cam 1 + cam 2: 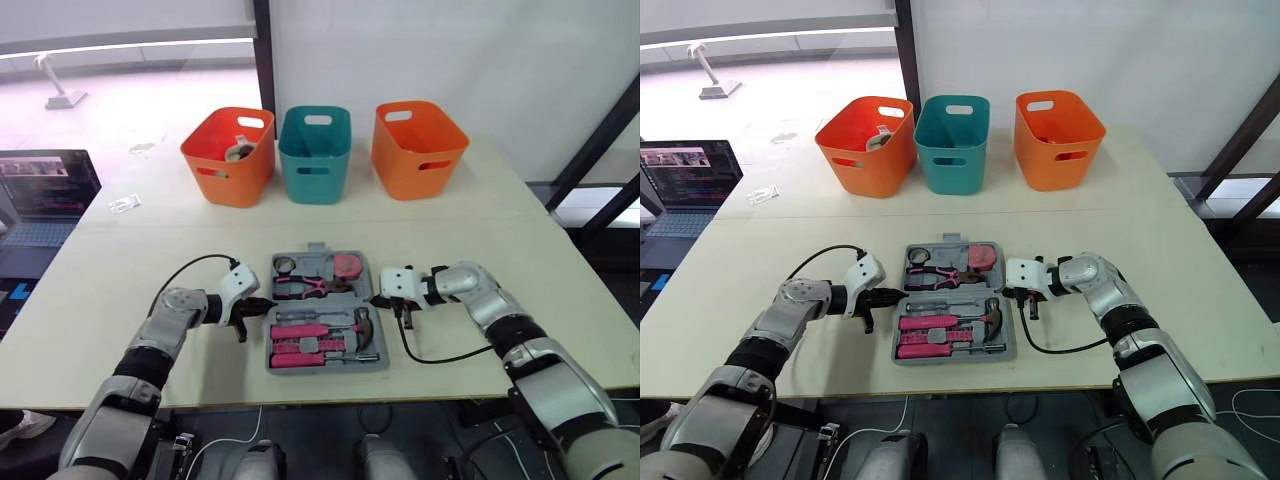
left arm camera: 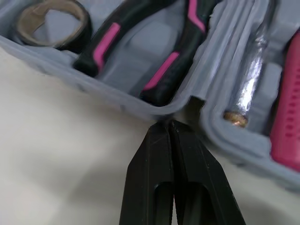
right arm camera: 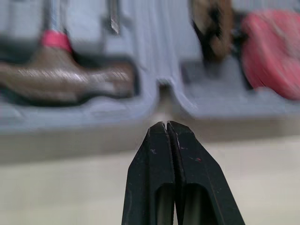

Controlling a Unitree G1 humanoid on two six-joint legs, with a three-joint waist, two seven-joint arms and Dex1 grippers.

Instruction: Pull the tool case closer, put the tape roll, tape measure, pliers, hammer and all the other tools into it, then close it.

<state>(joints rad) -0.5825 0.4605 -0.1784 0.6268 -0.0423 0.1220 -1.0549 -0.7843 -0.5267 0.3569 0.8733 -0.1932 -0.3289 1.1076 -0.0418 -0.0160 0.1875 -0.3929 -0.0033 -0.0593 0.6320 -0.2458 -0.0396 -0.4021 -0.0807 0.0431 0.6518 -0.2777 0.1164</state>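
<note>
**Item:** tool case (image 1: 325, 367), grey moulded plastic.

**Location:** near middle of the table (image 1: 500, 220), directly between the two grippers.

**Hazards:**
- The left gripper (image 2: 169, 123) has its fingers pressed together on nothing. Its tip sits at the notch where the two halves meet on the case's left edge.
- The right gripper (image 3: 166, 124) is likewise pinched together and empty, its tip just short of the matching notch on the right edge.
- Narrow closed tips against a smooth rim would likely slip off.
- Uneven pressure from the two sides would likely swivel the case rather than fold it.
- A half swung over too fast could shake tools out of their beds.
- Any tool riding proud would keep the halves from meeting.

**Condition:**
- The case lies open and flat, with the hinge line running left to right and a carry handle (image 1: 317, 246) on the far edge.
- The far half holds the tape roll (image 1: 284, 264), pliers (image 1: 303, 288) and tape measure (image 1: 346, 265).
- The near half holds the hammer (image 1: 345, 325) and pink-handled pieces (image 1: 300, 345).
- Each tool appears seated in its own recess.
- The case is not yet closed.
</note>
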